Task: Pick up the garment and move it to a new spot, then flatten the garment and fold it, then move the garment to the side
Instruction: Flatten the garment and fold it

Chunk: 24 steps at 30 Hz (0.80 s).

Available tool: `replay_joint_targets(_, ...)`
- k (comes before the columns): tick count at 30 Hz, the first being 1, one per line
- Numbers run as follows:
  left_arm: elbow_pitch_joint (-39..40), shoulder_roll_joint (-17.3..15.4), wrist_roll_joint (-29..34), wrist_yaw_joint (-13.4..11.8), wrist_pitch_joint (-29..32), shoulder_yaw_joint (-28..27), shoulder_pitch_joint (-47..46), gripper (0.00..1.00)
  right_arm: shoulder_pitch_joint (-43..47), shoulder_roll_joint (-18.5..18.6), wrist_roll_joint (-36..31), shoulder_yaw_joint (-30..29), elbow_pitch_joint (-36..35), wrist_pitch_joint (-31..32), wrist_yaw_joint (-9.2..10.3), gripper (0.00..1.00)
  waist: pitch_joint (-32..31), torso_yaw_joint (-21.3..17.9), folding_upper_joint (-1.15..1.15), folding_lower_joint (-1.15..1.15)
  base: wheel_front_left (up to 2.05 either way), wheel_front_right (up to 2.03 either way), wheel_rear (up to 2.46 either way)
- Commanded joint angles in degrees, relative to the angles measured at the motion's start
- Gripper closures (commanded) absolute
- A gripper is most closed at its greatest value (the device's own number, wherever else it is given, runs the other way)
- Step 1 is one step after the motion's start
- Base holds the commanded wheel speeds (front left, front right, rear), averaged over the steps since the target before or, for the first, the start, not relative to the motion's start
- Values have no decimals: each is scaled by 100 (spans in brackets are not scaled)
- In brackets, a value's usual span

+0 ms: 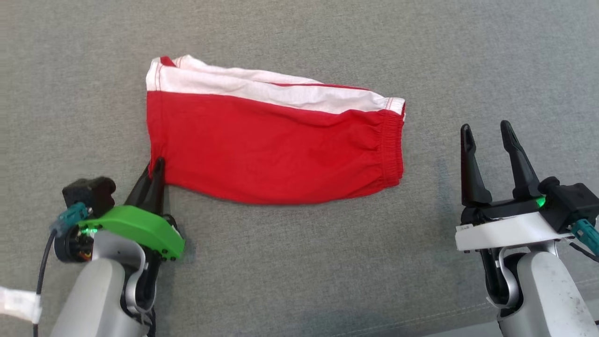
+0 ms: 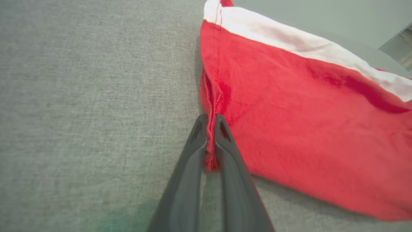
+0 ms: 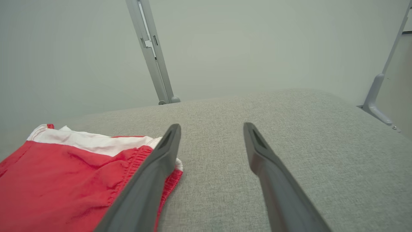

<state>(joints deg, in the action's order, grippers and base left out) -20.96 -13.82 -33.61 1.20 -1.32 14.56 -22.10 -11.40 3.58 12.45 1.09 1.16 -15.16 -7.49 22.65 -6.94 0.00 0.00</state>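
Observation:
The garment point(image 1: 271, 140) is a pair of red shorts with a white side band, lying folded on the grey cloth surface, its elastic waistband to the right. My left gripper point(image 1: 157, 169) is shut on the garment's near left corner; in the left wrist view the red hem point(image 2: 210, 151) is pinched between the two dark fingers point(image 2: 193, 161). My right gripper point(image 1: 486, 127) stands open to the right of the waistband, apart from it, with nothing between its fingers. The right wrist view shows the garment point(image 3: 64, 180) at lower left of the open fingers point(image 3: 264, 154).
The grey fabric surface point(image 1: 299, 262) stretches on all sides of the garment. Its far edge shows in the right wrist view, with a pale wall and two metal frame posts point(image 3: 151, 51) behind it.

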Motion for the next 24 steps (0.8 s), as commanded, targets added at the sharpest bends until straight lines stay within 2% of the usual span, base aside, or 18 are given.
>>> replay_joint_targets(1,300,-18,-76,-140,-45,-63,329,100,58,57,-39,-1,35,-14,0,0,-111,206,0,0,0,0,0)
replay_joint_targets(8,1326,52,-164,-514,106,-89,1223,100,42,151,-35,28,129,-14,0,0,-213,447,0,0,0,0,0)
replay_joint_targets(11,1638,100,-251,-557,161,-57,1455,100,54,173,-29,49,158,-14,0,0,-245,513,0,0,0,0,0)
replay_joint_targets(12,1665,90,-271,-532,239,-23,1515,79,50,185,-32,67,170,-14,0,0,-255,516,0,0,0,0,0)
replay_joint_targets(13,1712,60,-229,-569,220,-23,1557,45,44,198,-33,74,189,-14,0,0,-265,518,0,0,0,0,0)
replay_joint_targets(14,1773,59,-196,-611,171,-41,1567,0,36,204,-37,82,203,-14,0,0,-275,518,0,0,0,0,0)
replay_joint_targets(16,1839,54,-109,-676,82,-39,1606,0,24,226,-28,98,237,-14,0,0,-307,508,0,0,0,0,0)
replay_joint_targets(24,2195,-25,648,-975,-954,-96,1416,0,80,310,-92,109,361,-14,0,0,-556,451,0,0,0,0,0)
